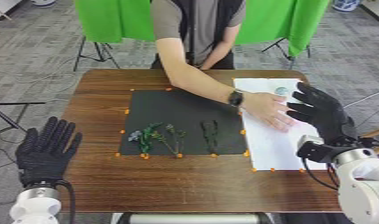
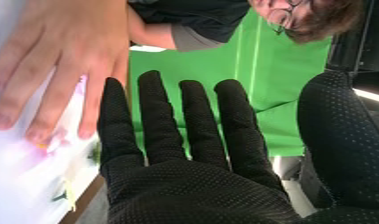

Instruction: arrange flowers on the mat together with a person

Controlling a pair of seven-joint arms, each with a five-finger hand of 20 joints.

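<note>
Sheet side, right arm out. My right robot hand (image 1: 318, 111) is over the right side of the white sheet (image 1: 279, 150), fingers spread and straight, thumb apart, nothing in its grasp. A person's hand (image 1: 267, 107) is near it, low over the sheet. My left robot hand (image 1: 48, 147) is open and empty too, at the left of the tabletop (image 1: 168, 185).

Step in hand, as I judge it: taking the next flower from the sheet to the mat (image 1: 168, 112). To do it well, I should let the person's hand clear first, then come down slowly and close thumb and fingers on a stem, not a bloom. Stems look thin (easy to crush, easier to miss). Carry it level, lay it beside the others without dragging, open fully before lifting.

Count: on the mat, three plant pieces in a row: a leafy bunch (image 1: 145, 136), a branching sprig (image 1: 174, 142), a dark spray (image 1: 214, 132). On the sheet, one pink patch (image 2: 33, 152) and one green stalk (image 2: 68, 192); whether they join, I cannot tell. One mat, one sheet, two robot hands.
</note>
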